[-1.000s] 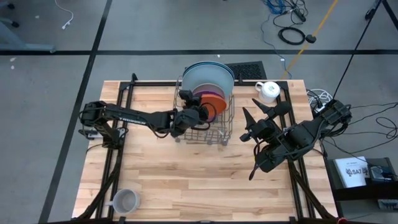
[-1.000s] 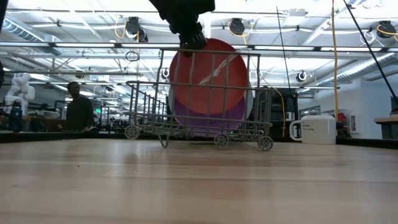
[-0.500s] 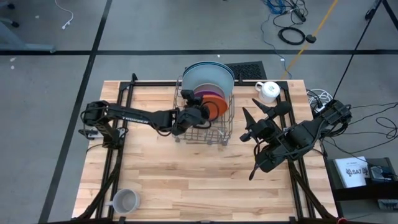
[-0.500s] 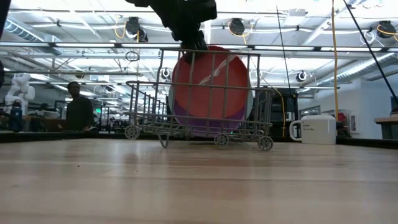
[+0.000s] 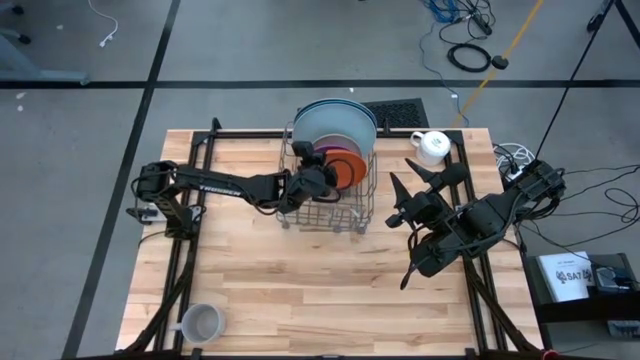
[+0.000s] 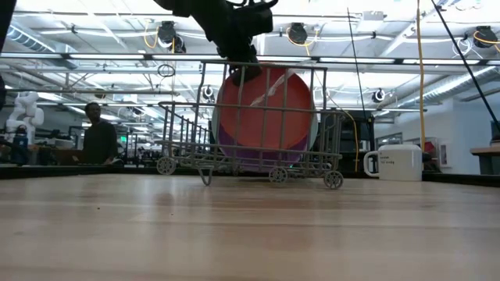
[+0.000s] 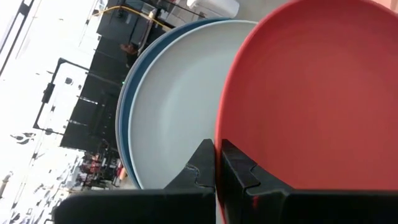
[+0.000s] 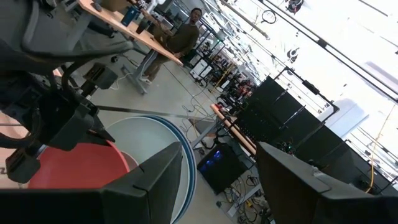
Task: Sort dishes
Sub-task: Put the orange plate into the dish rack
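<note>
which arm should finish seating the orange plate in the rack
Left. Its hand is shut on the orange plate's rim, right over the wire rack. The right hand waits open beside the rack, holding nothing, so it would have to reach in first.

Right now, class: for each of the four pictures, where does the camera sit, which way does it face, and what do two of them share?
High: overhead, facing down; both arms, rack.
Low: tabletop height, facing across; left gripper at the orange plate.
Left wrist: on the left arm, facing its fingers pinching the orange plate's rim.
Right wrist: on the right arm, facing the rack past its open gripper.
Shared: all show the orange plate.
</note>
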